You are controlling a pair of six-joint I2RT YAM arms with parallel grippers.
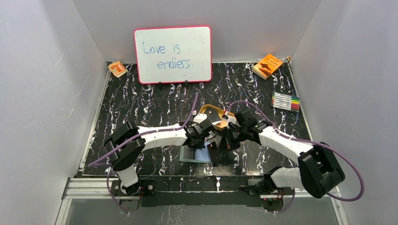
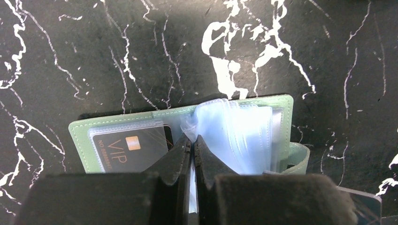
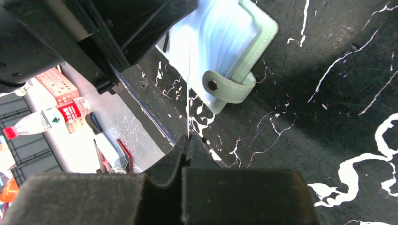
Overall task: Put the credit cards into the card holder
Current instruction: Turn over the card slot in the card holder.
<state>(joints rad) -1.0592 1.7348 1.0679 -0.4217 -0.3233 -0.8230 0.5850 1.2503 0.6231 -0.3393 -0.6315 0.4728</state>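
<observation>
**Top view:** We see both arms bent inward over the black marbled table (image 1: 141,98). The left gripper (image 1: 210,141) and right gripper (image 1: 224,143) are close together above the open green wallet (image 1: 190,156), which lies near the table's front edge. A tan tray (image 1: 212,110) sits just behind them. A whiteboard (image 1: 172,54), an orange booklet (image 1: 268,65) and a pack of markers (image 1: 286,101) stand farther back.

**Left wrist:** We find the wallet lying open, with a black VIP card (image 2: 129,150) already tucked in its left-hand pocket. The left gripper's jaws are closed tight, pinching a clear sleeve (image 2: 206,119) from the bunch at the wallet's middle fold.

**Right wrist:** We see the right gripper's jaws pressed together on a thin card (image 3: 189,93). It shows edge-on as a pale line running from the fingertips toward the wallet's sleeves. We cannot tell whether its far end is inside a sleeve. The wallet's snap strap (image 3: 230,86) curls over the wallet's edge beside the card.
</observation>
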